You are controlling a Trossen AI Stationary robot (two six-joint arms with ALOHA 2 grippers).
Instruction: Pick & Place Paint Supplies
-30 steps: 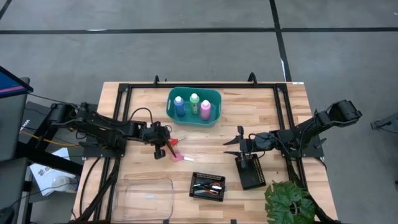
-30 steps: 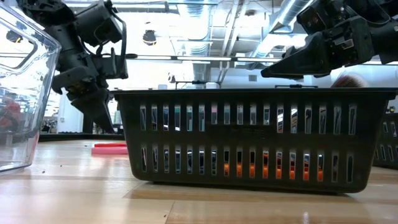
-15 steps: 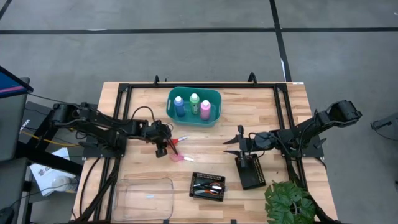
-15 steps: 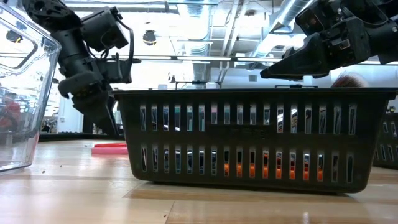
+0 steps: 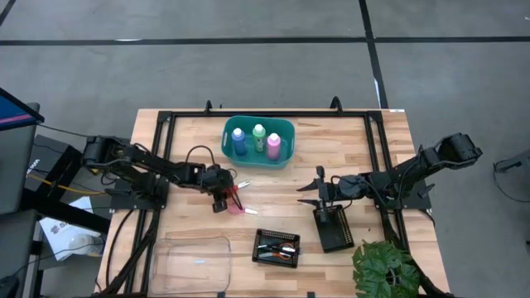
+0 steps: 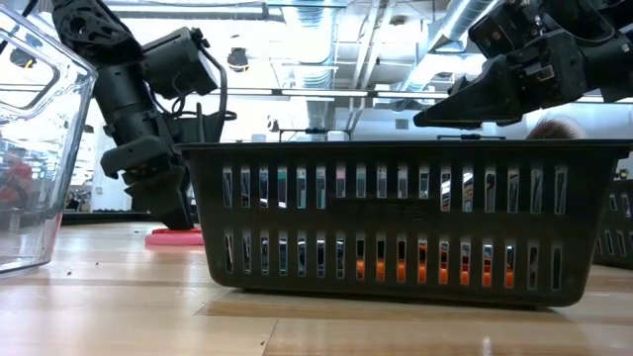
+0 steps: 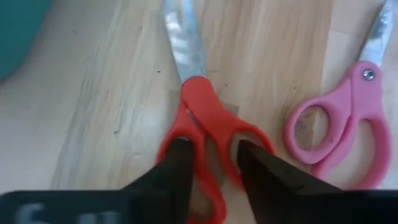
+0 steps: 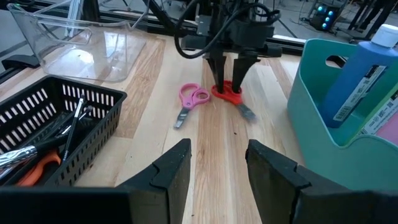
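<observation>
Red-handled scissors (image 7: 205, 106) and pink-handled scissors (image 7: 336, 124) lie flat on the wooden table, left of centre (image 5: 234, 192). My left gripper (image 5: 225, 199) is open and lowered over the red handles, its two fingers straddling the middle of the handle pair (image 7: 214, 168). Blue (image 5: 238, 141), green (image 5: 258, 137) and pink (image 5: 274, 145) bottles stand in the teal basket (image 5: 228, 124). Brushes and orange scissors (image 8: 31, 165) lie in a black mesh tray (image 5: 277, 247). My right gripper (image 5: 308, 193) is open and hovers right of centre, above the table. My left gripper comes at the red scissors from above, pointing down, with one fingertip (image 7: 180, 168) at each handle loop (image 7: 217, 134). The scissors lie flat on the table. I cannot tell whether the fingers touch the handles.
A clear plastic container (image 5: 192, 263) sits at the near edge on the left, a second black mesh tray (image 5: 334, 227) under the right arm, and a plant (image 5: 385, 269) at the near right corner. Bare wood lies between the scissors and the trays.
My left gripper has moved down and a little toward the table's right, onto the red scissors' handles. Both pairs of scissors lie where they were.
</observation>
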